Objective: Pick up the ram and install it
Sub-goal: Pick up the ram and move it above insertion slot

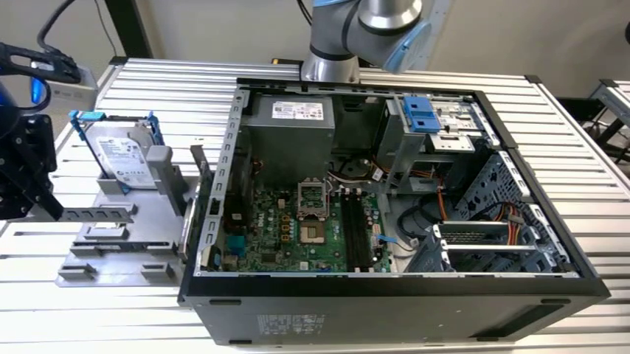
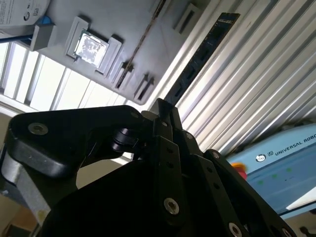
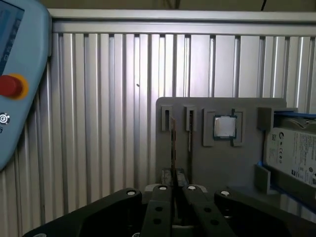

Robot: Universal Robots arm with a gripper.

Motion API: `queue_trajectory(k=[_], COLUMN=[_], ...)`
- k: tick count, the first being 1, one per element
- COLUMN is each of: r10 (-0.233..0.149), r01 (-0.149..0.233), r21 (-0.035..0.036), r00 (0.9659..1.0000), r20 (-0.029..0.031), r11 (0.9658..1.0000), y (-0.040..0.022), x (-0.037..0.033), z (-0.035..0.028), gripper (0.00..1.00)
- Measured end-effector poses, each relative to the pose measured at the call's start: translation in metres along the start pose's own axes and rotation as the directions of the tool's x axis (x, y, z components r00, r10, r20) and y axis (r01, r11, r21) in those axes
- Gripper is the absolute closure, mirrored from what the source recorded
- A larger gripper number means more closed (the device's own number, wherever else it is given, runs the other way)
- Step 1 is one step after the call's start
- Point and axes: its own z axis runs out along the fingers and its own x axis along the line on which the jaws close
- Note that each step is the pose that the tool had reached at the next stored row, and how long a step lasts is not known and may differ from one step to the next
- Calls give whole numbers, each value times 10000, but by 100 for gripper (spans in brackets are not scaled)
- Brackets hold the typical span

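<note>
Tool (image 2: 163,106) clamps ram (image 2: 200,59) | ribbed metal table (image 2: 256,84) below | open PC case (image 1: 394,306)

The gripper (image 2: 164,107) is clamping one end of the ram (image 2: 197,60), which is stretching away over the ribbed tabletop (image 2: 256,84) beside a grey fixture plate (image 2: 123,19) that is carrying a processor chip (image 2: 91,49).

The table (image 1: 147,81) is silver, ribbed in stripes; the holder (image 1: 108,254) grey. The ram (image 2: 197,59) is dark, the hand (image 3: 173,190) black, the motherboard (image 1: 295,228) green.
</note>
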Motion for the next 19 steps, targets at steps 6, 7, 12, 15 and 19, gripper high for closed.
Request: queue_trajectory(k=[6,7,12,15,19], r10=[30,38,113,150,172], r01=[-30,-38,-113,-150,-174], r21=[0,1,31,100,175], r00=[10000,10000,9999,9999,9998], r20=[0,1,5,38,109], r11=[10000,10000,9999,9998,9997], y=[2,3,5,5,6], x=[-1,-1,-11,-27,-51], z=[-130,-153,-244,-272,-305], gripper=[100,100,100,100,100])
